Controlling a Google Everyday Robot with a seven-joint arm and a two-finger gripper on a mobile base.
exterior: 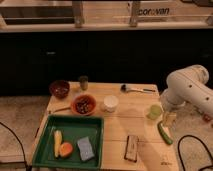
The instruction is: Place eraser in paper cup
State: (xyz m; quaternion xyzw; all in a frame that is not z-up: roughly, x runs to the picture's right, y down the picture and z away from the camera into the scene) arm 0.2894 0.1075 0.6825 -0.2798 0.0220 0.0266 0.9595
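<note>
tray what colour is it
The tray is green, camera view; pincer hangs beside the light green cup.

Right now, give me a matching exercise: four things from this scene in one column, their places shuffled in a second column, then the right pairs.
1. eraser
2. paper cup
3. sponge
4. gripper

A. inside the green tray
B. beside the light green cup, right side
C. lying near the front edge of the table
D. mid-table, next to the orange bowl

Pairs: 1-C, 2-D, 3-A, 4-B.

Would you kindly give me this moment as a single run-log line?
eraser: lying on table, ungrasped | paper cup: upright, mid-table | hand: beside light green cup | placement: not done
</note>
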